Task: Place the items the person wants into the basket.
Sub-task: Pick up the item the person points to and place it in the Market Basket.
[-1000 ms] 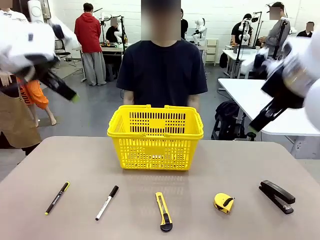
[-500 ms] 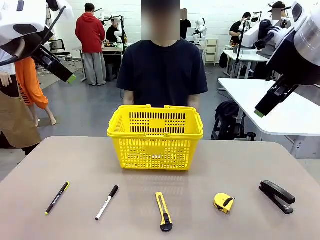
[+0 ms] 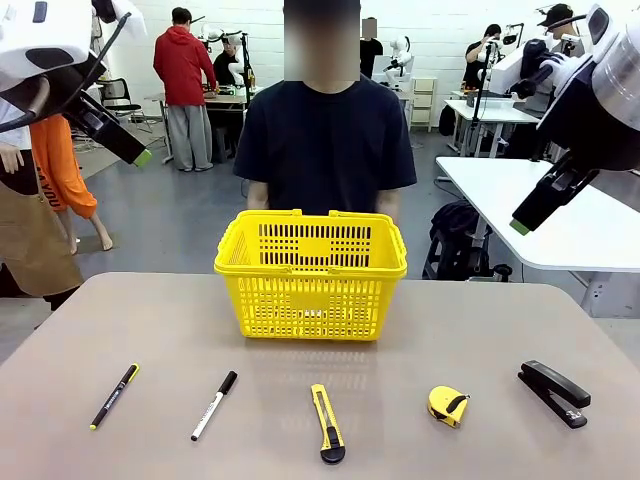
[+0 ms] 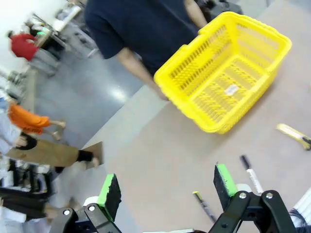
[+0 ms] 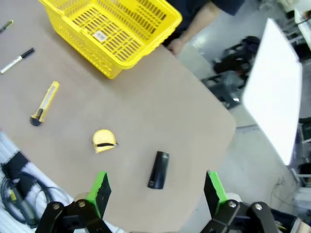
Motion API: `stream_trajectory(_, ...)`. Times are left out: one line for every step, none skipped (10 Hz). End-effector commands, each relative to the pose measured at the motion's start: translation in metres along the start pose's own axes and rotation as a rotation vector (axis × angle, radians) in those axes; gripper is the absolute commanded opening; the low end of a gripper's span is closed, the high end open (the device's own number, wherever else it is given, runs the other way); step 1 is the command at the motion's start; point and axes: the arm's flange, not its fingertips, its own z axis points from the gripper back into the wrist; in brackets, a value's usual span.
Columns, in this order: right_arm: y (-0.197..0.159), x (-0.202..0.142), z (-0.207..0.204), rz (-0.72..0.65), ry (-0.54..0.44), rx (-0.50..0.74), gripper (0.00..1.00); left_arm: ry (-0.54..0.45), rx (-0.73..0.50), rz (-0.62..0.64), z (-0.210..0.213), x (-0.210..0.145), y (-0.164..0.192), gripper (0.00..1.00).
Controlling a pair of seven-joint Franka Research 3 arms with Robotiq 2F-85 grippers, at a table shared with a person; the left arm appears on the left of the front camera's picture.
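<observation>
The yellow basket point(image 3: 300, 305) stands on the table point(image 3: 120, 320), in the middle and toward the far side. Through its open top, the left wrist view shows a small white label point(image 4: 232, 89) on its bottom. The person point(image 3: 324, 145) in the dark T-shirt stands right behind the basket, at the far edge of the table, with both arms hanging down. One hand point(image 5: 174, 46) is just beside the far rim of the basket.

Five things lie in a row along the near side of the table, well apart from each other and from the basket. From left to right they are the black pen point(image 3: 114, 396) with yellow accents, the white marker point(image 3: 214, 405) with its black cap pointing to the far right, the yellow utility knife point(image 3: 327, 423), the round yellow tape measure point(image 3: 447, 405), and the black stapler point(image 3: 554, 393). The knife lies almost straight in front of the basket, with its black end toward the near edge.

The left gripper point(image 4: 166, 184) hangs high above the left side of the table, pointing down and to the right. Its jaws are spread wide and there is nothing between them. The right gripper point(image 5: 157, 191) hangs high at the right side, over the right end of the table. Its jaws are also spread wide and hold nothing. In its wrist view, the stapler and the tape measure lie far below it on the table.
</observation>
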Motion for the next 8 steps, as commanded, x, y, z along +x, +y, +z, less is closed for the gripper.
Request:
stream_trajectory(-0.081,-0.028,-0.009,-0.077,-0.079,0.386,1.0,-0.032,-0.393,0.074,0.003,-0.02,0.063,1.0)
stream_trajectory(-0.109,-0.045,-0.021,-0.126,-0.113,0.484,1.0,-0.061,-0.493,0.034,-0.002,-0.035,0.096,1.0)
stream_trajectory(-0.137,-0.067,-0.026,-0.184,-0.153,0.529,1.0,-0.067,-0.479,0.038,0.0,-0.055,0.125,1.0)
stream_trajectory(-0.166,-0.092,-0.03,-0.259,-0.197,0.537,1.0,-0.117,-0.45,0.071,0.009,-0.078,0.157,1.0)
stream_trajectory(-0.188,-0.115,-0.037,-0.322,-0.185,0.518,1.0,-0.112,-0.409,0.088,0.018,-0.098,0.18,1.0)
stream_trajectory(-0.208,-0.141,-0.042,-0.38,-0.169,0.501,1.0,-0.1,-0.374,0.094,0.03,-0.12,0.201,1.0)
stream_trajectory(-0.223,-0.168,-0.041,-0.43,-0.181,0.493,1.0,-0.125,-0.356,0.127,0.044,-0.143,0.22,1.0)
stream_trajectory(-0.236,-0.196,-0.034,-0.47,-0.203,0.486,1.0,-0.127,-0.348,0.166,0.052,-0.172,0.232,1.0)
